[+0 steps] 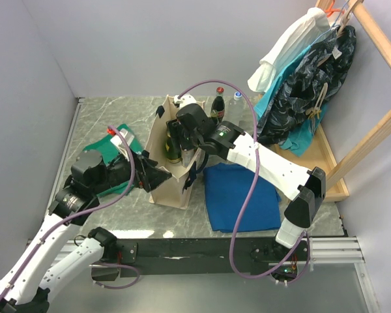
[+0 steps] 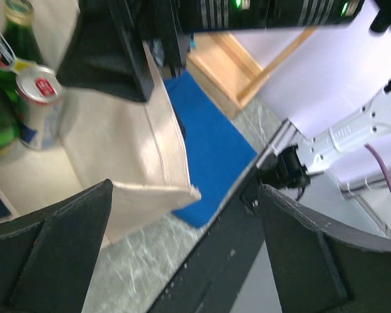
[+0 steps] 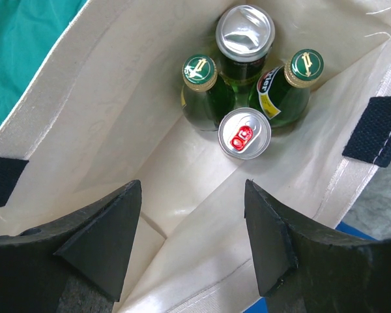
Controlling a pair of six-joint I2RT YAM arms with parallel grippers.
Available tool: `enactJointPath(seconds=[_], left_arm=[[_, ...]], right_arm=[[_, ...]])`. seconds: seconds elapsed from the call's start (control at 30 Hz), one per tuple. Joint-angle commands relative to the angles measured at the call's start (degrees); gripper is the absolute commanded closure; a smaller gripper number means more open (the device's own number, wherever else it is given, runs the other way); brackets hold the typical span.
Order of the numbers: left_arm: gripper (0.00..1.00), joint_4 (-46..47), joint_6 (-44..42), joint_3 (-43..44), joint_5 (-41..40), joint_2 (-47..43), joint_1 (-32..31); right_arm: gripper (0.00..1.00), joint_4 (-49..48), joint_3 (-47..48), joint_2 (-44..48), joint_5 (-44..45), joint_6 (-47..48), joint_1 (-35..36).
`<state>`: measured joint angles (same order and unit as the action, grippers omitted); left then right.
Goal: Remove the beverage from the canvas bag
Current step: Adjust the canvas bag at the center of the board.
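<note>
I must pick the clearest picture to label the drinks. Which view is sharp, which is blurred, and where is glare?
Right wrist view: sharp; the green bottles and the small can are crisp, with slight glare on the lid of the larger can. Left wrist view: blurred overall, labels unreadable. Top view: even light, but the drinks in the canvas bag look too small.

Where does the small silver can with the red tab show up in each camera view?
Top external: not made out; the right arm hangs over the canvas bag mouth.
Left wrist: upper left, the can beside green bottles.
Right wrist: centre, the can just below the bottles.
Shared landmark: the canvas bag's cream wall.
</note>
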<state>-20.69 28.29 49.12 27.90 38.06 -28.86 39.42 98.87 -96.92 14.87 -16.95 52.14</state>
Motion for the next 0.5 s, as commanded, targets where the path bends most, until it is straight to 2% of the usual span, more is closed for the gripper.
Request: enactJointPath(seconds=[0.0,0.47], left_arm=[[0.00,4.51,0.53,1.86,-3.02,0.96,-0.23],[0.09,1.18,-0.08,-3.42,3.38,1.58,-0.23]], right_arm=[[0.29,-1.80,0.36,0.07,-0.46,-0.36,0.33],[0.29,-2.15,1.15,-0.98,-0.90,-0.10,0.33]])
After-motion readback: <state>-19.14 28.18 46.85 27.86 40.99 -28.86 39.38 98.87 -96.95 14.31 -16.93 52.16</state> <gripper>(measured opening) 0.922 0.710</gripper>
